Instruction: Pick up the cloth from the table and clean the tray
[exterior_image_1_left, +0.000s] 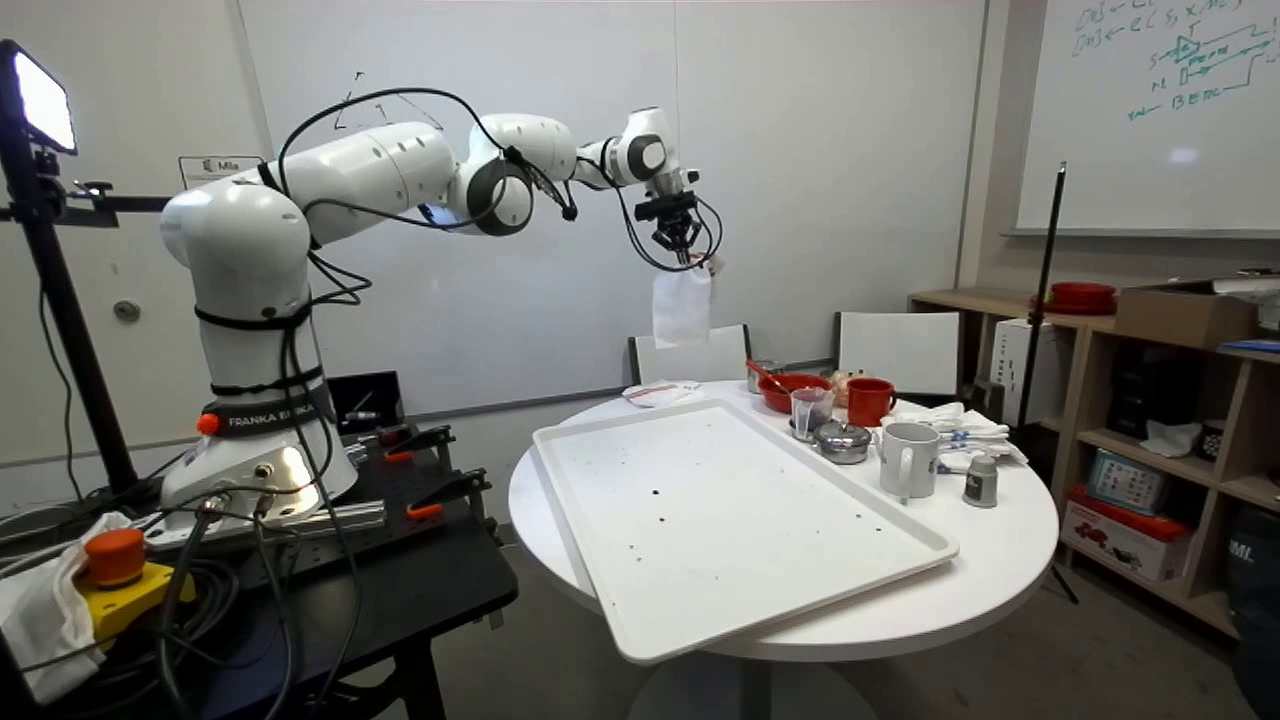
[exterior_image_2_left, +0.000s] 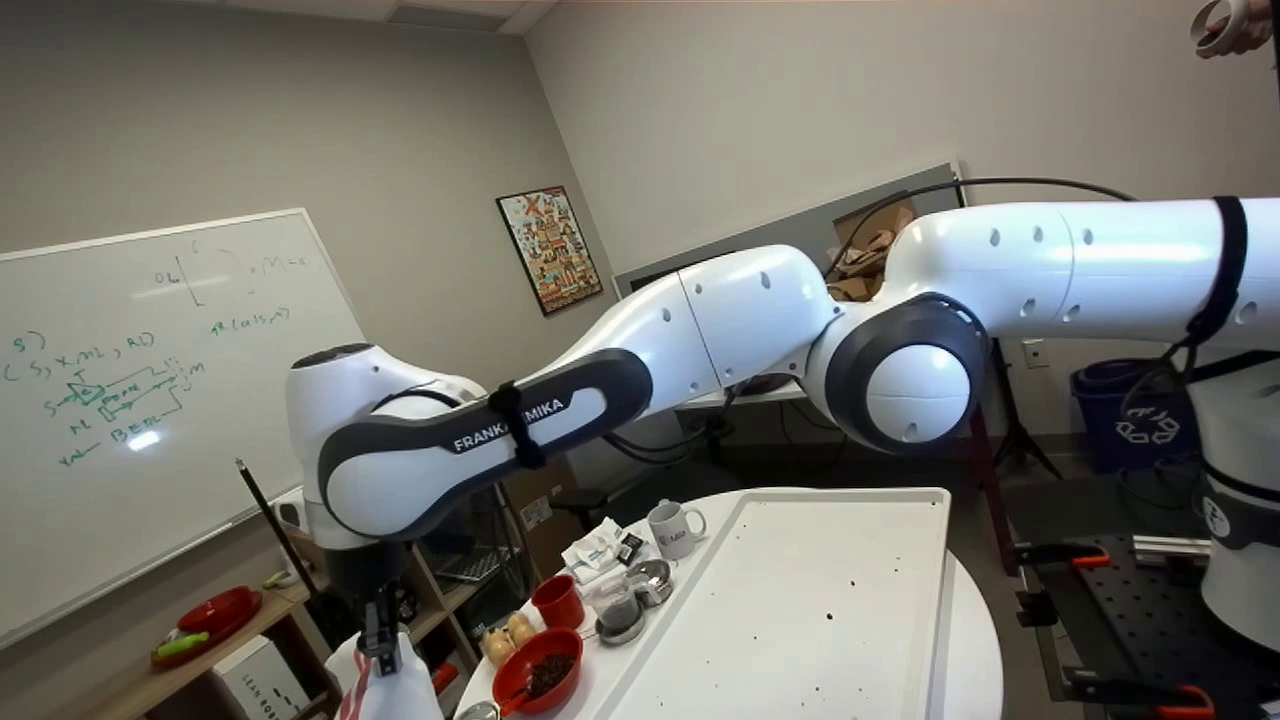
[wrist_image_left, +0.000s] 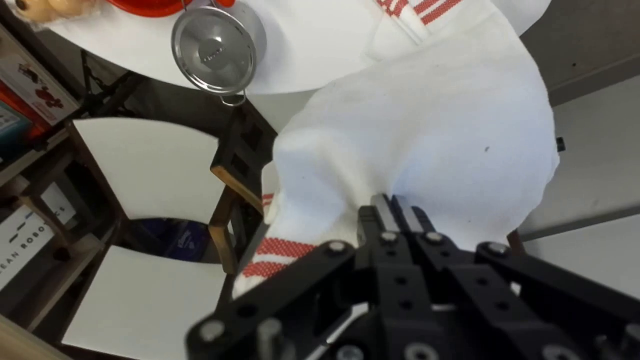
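Far to the left in the first exterior view, a red button (exterior_image_1_left: 115, 557) sits on a yellow box (exterior_image_1_left: 108, 610); beside it the white arm (exterior_image_1_left: 380, 170) rises from a dark bench (exterior_image_1_left: 425, 570) and reaches rightward. A folded white towel (exterior_image_1_left: 662, 393) lies on the round table (exterior_image_1_left: 1000, 550), near its far edge. Higher up, the gripper (exterior_image_1_left: 684, 257) is clenched on the cloth (exterior_image_1_left: 682, 308), which dangles limp in the air (in the wrist view, red stripes show along it), clear of the tray (exterior_image_1_left: 745, 525). That large tray lies on the table, one corner jutting past the edge, with dark specks (exterior_image_1_left: 655, 492) scattered over its white floor. Further right, beside it, I see a red bowl (exterior_image_1_left: 778, 398), a red mug (exterior_image_1_left: 870, 403), a grey mug (exterior_image_1_left: 920, 465) and, last, a small grey container (exterior_image_1_left: 981, 484).
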